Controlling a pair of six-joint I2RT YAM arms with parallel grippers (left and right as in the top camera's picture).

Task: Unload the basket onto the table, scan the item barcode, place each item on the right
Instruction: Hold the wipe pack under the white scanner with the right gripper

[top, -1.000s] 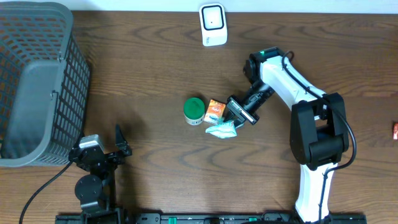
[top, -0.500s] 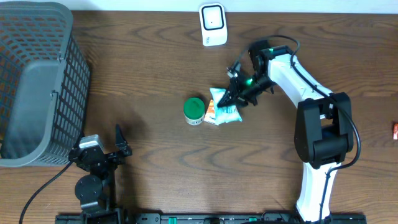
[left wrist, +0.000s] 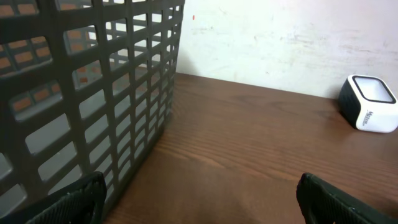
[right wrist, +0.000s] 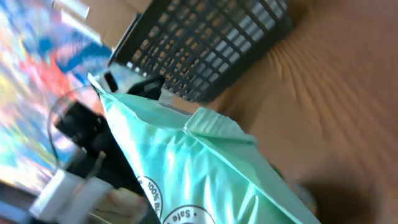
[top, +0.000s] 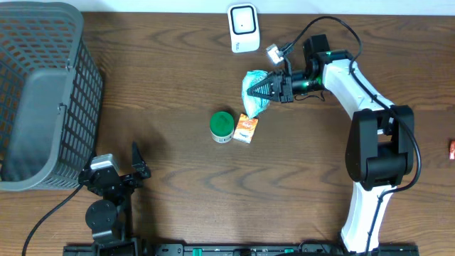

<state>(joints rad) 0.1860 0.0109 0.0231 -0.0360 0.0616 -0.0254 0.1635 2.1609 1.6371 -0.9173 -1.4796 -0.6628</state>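
The right pincer (top: 274, 89) is clenched on the mint-green pouch (top: 254, 88), holding it off the surface (top: 178, 64) just below and to one side of the white scanner (top: 243, 28), near it but not in front of its window. To do this step well, I judge the pouch has to be turned so that its barcode faces the scanner's window, held flat and steady enough to be read, with the soft film kept from creasing across the code. No barcode shows in either view; the right wrist camera gives only a printed round seal on the pouch's face, so which side carries the code cannot be told. The left pincer (top: 139, 163) rests released at the near edge, well apart. The dark mesh basket (top: 82, 78) at the far left shows only its bare grey floor. A green-lidded jar (top: 222, 126) and a small orange box (top: 246, 129) lie just beside each other on the wood, outside it.
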